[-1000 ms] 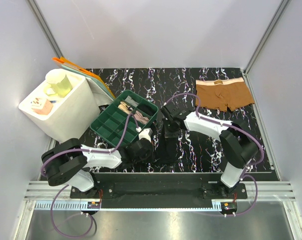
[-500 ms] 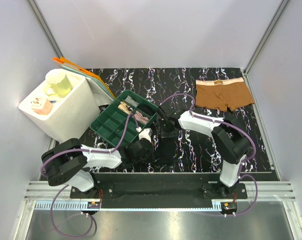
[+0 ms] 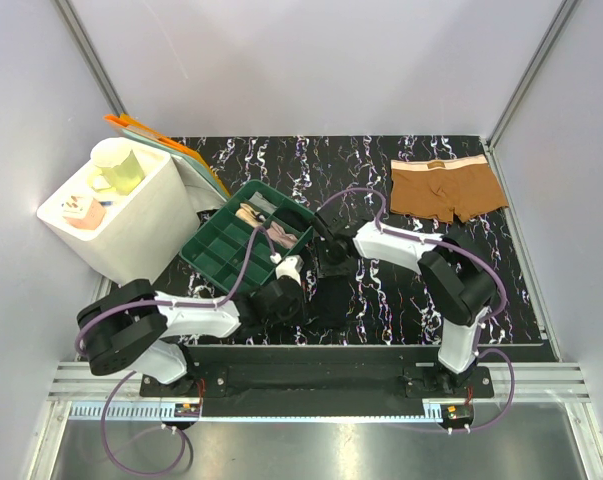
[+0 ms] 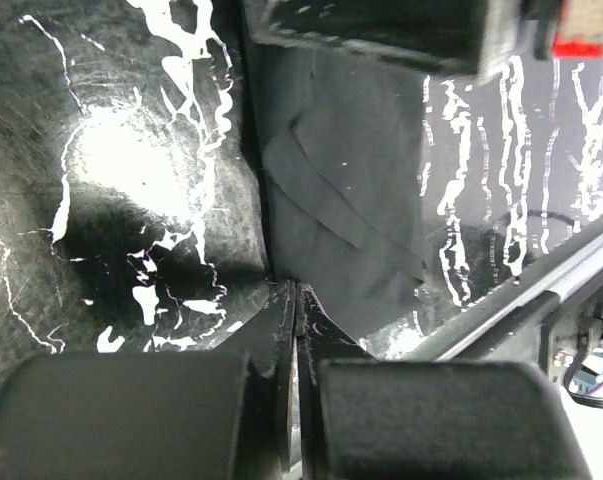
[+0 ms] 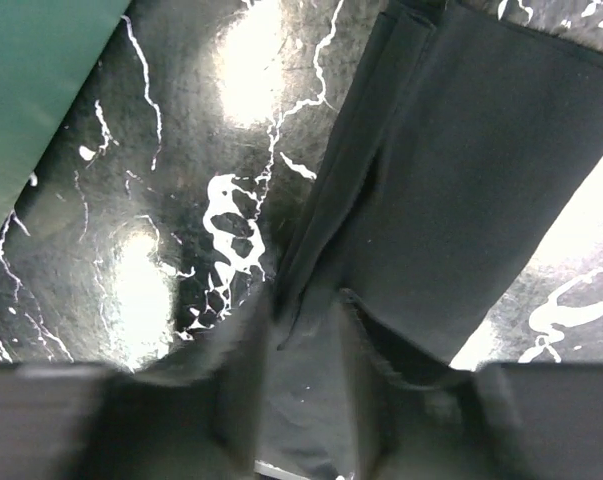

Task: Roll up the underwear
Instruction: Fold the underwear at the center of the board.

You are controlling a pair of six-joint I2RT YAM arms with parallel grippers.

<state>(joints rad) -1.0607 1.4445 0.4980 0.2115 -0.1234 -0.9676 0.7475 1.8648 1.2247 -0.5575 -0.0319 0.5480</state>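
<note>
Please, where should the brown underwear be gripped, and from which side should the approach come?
Grip the brown underwear at a near leg hem, probably, coming straight down from above. It lies flat and spread on the table, waistband at the far side, so nothing stands up; only a thin edge can be pinched, and the leg hems lie nearest the arms.
</note>
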